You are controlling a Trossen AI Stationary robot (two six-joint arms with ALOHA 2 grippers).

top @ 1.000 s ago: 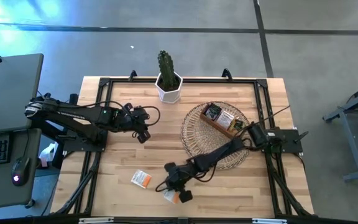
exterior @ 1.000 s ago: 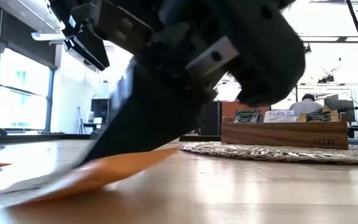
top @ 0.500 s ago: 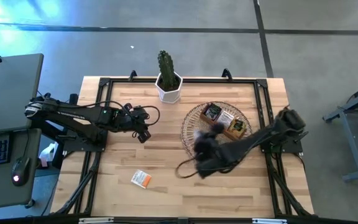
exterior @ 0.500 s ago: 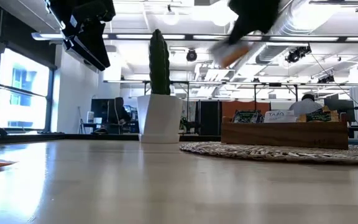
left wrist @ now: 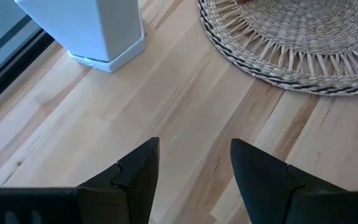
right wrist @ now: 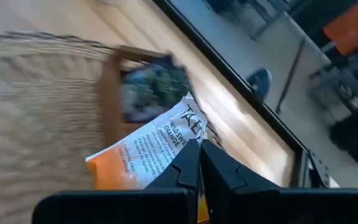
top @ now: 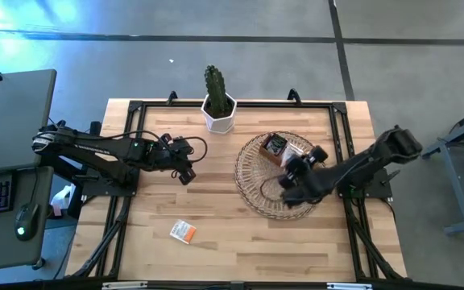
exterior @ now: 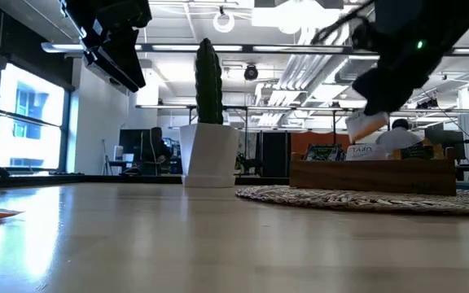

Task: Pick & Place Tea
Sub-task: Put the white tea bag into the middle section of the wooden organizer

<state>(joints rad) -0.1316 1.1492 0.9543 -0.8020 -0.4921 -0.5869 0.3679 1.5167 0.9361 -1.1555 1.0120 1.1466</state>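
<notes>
At the far left the left gripper (top: 185,171) hangs above the bare wooden surface (top: 216,217), its jaws half open with nothing between them; in its wrist view the two dark fingers (left wrist: 135,171) frame plain planks, with open room all round. Toward the near edge, left of centre, one orange-and-white sachet (top: 184,232) lies flat and alone, well apart from everything else. At the far edge stands the white cactus pot (top: 218,113), clear of both arms. Right of centre the round wicker tray (top: 252,181) carries the brown wooden box (exterior: 373,174), which holds more sachets upright. The right gripper (top: 295,173) is raised over the tray beside the box, jaws pinched tight on a white-and-orange tea sachet (right wrist: 148,152), held in the air above the box.
</notes>
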